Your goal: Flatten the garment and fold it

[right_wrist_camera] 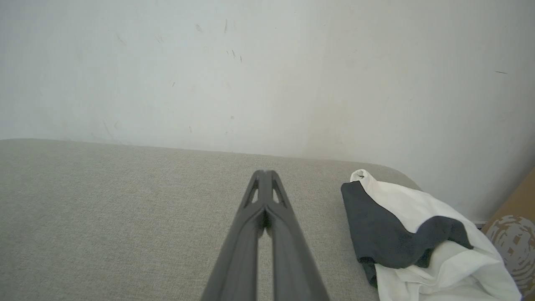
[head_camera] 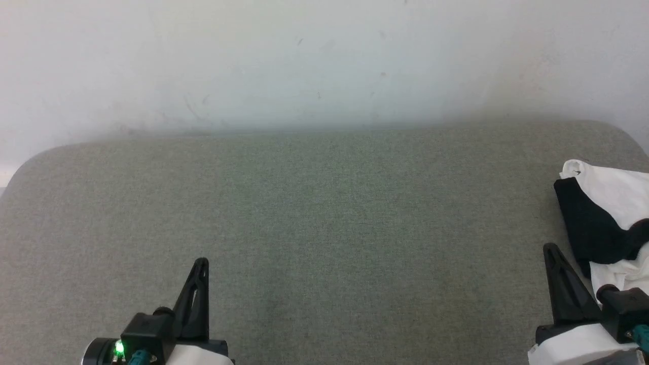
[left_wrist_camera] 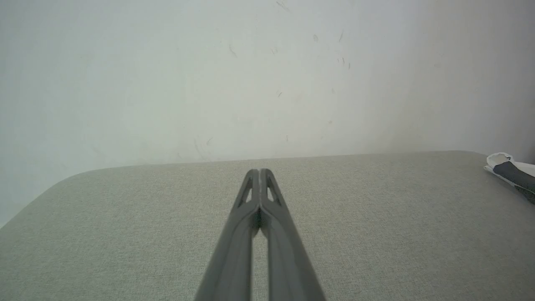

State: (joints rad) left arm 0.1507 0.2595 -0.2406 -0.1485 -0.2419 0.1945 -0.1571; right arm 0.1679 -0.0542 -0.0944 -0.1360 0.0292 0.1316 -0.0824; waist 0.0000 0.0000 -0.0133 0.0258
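Grey fabric surface (head_camera: 324, 228), scuffed white wall (head_camera: 324, 61) behind — garment (head_camera: 616, 195) bunched far right

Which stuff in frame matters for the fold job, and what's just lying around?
Job:
- garment, crumpled at the right end of the grey padded surface
- left gripper and right gripper, both shut and empty

Lying about:
- cardboard box, past the garment in the right wrist view
- scuffed wall

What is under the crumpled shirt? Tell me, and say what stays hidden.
The shirt lies bunched on the grey cushion, near its right end. The cushion's fabric shows all around it; whatever lies beneath the folds is covered.
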